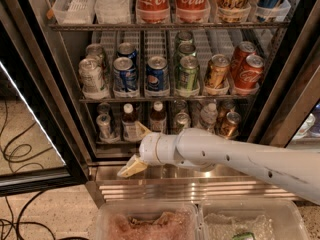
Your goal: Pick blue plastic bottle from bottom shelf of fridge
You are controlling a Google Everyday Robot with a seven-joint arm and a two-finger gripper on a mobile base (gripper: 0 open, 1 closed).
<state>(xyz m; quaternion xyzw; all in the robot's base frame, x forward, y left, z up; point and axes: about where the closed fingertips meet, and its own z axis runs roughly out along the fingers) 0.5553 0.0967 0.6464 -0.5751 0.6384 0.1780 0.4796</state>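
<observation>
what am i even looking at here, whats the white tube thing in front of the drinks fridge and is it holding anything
The white tube is a robot's arm, reaching in from the right toward an open drinks fridge. There is only one picture, looking down at the fridge front; where the camera is mounted is not known. The tan tip of the arm is the gripper. Its two fingers are spread open and hold nothing. It hangs in front of the fridge's steel base, just below the bottom shelf. On that shelf stand small cans and two white-capped bottles with dark contents; the left one is nearest the gripper. The racks above carry soda cans. At the picture's bottom edge are two clear plastic bins.
</observation>
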